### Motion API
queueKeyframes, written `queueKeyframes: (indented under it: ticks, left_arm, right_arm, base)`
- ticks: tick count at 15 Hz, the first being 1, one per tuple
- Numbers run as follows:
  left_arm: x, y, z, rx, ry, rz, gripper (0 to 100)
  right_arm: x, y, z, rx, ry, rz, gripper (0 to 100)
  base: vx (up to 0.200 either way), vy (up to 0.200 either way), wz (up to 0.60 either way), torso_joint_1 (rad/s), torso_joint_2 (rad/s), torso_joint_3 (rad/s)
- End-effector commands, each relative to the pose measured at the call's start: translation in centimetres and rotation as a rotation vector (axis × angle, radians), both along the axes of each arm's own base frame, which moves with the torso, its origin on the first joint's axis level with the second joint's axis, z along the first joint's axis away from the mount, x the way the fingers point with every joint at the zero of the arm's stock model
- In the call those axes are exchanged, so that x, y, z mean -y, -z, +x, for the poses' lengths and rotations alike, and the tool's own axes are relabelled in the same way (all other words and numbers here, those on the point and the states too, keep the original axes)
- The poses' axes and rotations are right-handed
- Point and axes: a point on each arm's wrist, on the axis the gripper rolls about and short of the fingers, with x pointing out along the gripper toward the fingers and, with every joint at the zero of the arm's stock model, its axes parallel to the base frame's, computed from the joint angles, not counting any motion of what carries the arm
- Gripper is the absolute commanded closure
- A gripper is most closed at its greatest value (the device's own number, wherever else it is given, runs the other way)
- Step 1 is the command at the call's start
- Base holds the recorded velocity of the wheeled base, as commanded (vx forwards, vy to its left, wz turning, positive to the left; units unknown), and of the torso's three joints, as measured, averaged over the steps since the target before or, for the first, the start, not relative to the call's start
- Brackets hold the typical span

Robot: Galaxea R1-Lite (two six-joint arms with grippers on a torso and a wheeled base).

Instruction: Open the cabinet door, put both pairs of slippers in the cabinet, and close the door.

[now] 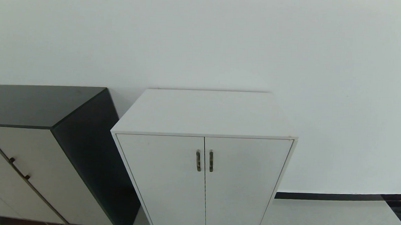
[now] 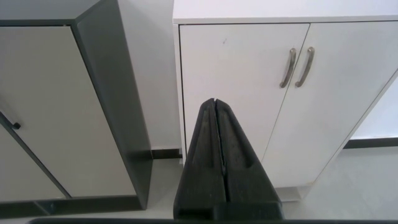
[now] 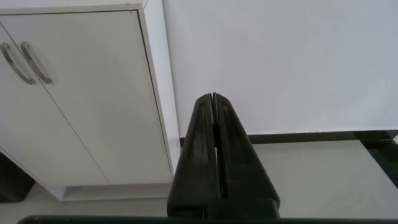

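A white two-door cabinet [image 1: 200,181] stands against the wall with both doors shut; two metal handles [image 1: 204,160] sit side by side at the centre seam. My left gripper [image 2: 214,102] is shut and empty, held back from the cabinet [image 2: 249,93] in front of its left door. Its handles [image 2: 297,67] lie off to one side of the fingertips. My right gripper [image 3: 213,98] is shut and empty too, off the right side of the cabinet [image 3: 93,93], facing the bare wall. The handles [image 3: 25,62] appear at that view's edge.
A dark cabinet [image 1: 47,145] with beige doors stands close to the left of the white one, also shut. A black skirting strip [image 1: 336,196] runs along the wall base on the right, above pale open floor [image 1: 335,222].
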Motion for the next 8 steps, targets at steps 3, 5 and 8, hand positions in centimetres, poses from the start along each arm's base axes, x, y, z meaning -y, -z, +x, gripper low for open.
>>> queueKeyframes:
  ticks: [3,5,8]
  left_arm:
    - [0.0,0.0,0.0,0.0,0.0,0.002,100]
    - [0.0,0.0,0.0,0.0,0.0,0.0,100]
    - [0.0,0.0,0.0,0.0,0.0,0.0,100]
  right_arm:
    - [0.0,0.06,0.0,-0.002,-0.001,0.0,100]
    - [0.0,0.06,0.0,-0.002,-0.001,0.0,100]
    - [0.0,0.06,0.0,-0.002,-0.001,0.0,100]
  base:
    - [0.0,0.0,0.0,0.0,0.0,0.0]
    - [0.0,0.0,0.0,0.0,0.0,0.0]
    - [0.0,0.0,0.0,0.0,0.0,0.0]
